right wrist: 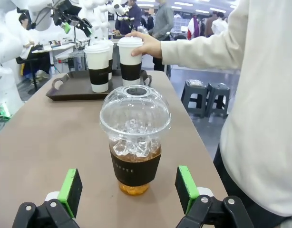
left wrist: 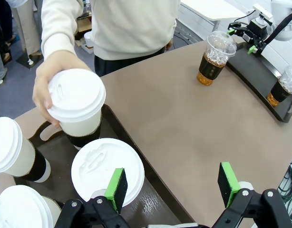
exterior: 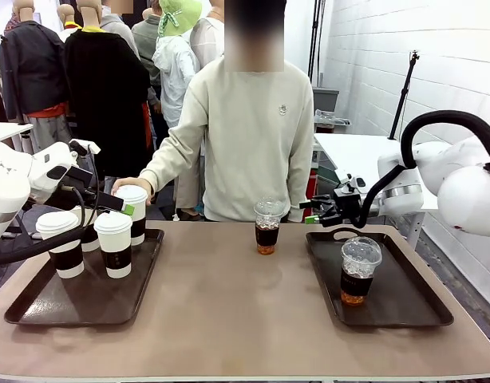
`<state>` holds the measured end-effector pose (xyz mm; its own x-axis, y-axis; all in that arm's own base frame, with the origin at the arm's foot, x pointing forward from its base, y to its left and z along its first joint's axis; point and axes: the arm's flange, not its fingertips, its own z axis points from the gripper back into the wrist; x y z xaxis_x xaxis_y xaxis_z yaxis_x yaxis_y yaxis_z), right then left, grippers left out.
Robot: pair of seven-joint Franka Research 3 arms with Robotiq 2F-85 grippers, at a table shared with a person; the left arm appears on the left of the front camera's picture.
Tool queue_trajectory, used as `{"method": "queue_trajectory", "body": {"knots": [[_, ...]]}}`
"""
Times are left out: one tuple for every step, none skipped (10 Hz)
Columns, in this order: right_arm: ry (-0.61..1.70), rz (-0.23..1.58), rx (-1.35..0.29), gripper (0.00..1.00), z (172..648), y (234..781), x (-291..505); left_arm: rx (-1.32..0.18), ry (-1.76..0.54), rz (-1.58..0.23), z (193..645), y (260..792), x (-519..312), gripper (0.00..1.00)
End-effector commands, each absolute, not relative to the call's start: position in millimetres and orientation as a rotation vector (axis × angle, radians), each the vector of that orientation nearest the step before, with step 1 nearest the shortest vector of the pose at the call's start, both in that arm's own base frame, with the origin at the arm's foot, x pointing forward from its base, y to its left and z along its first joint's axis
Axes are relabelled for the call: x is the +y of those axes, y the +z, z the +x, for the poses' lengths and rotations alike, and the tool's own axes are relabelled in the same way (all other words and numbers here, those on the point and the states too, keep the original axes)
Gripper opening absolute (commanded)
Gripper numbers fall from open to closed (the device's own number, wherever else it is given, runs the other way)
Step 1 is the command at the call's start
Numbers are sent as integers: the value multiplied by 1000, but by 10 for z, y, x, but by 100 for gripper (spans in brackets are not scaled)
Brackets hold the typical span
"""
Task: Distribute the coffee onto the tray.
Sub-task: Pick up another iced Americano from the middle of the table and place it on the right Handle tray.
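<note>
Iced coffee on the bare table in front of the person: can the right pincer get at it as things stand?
Probably yes. The right pincer is open and faces the iced coffee head-on, with only bare table between them; the person's hand is away on a paper cup.

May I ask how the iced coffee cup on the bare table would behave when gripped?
The clear cup looks thin, so it may flex under a hard squeeze. Its dark sleeve probably aids grip. Ice and liquid fill only its lower part, so tipping seems unlikely.
</note>
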<state>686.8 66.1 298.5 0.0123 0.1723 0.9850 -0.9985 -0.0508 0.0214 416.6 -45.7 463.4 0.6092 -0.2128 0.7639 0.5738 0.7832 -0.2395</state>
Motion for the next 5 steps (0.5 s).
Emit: {"method": "queue_trajectory", "body": {"knots": [[1280, 1160, -1052, 100, 7015, 2953, 753, -787, -487, -489, 4168, 4663, -437, 100], [1278, 1172, -1055, 100, 7026, 2906, 803, -787, -487, -489, 4168, 4663, -437, 100], [1274, 1179, -1057, 100, 7029, 2874, 834, -787, -487, -489, 4168, 4663, -437, 100], [1274, 1190, -1053, 100, 7030, 2845, 870, -787, -487, -489, 4168, 4663, -437, 100], [1272, 1190, -1045, 100, 7034, 2831, 890, -787, -487, -489, 4168, 4663, -437, 100]]}}
